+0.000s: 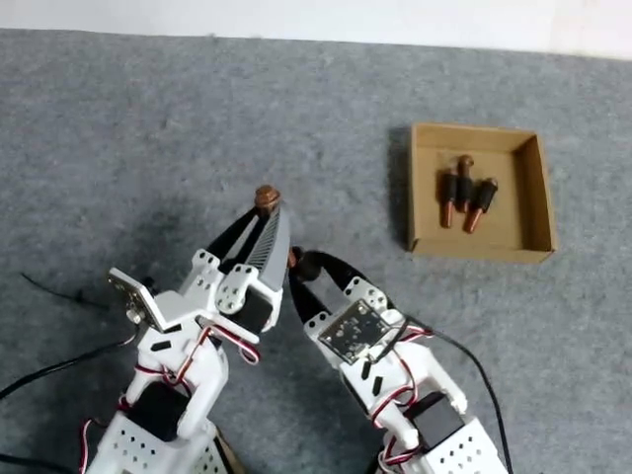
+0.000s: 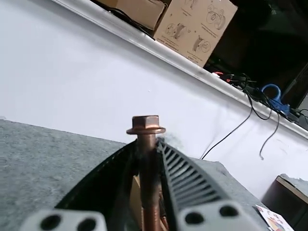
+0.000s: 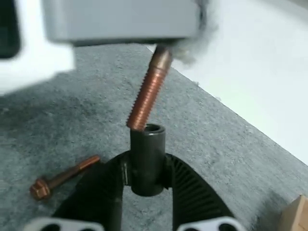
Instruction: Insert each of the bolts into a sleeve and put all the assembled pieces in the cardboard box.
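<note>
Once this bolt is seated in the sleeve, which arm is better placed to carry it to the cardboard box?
Probably the right: the right gripper clamps the sleeve and stands on the side of the cardboard box; the left gripper holds the bolt farther away.

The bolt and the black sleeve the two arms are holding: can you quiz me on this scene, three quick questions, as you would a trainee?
1. True or false: the held bolt is already fully inside the sleeve.
2. How many assembled pieces lie in the cardboard box? A two; B three; C five.
3. Fill in: a spare bolt lies loose on the ____.
Key: 1 false, its tip is just at the sleeve's mouth; 2 B; 3 table.
</note>
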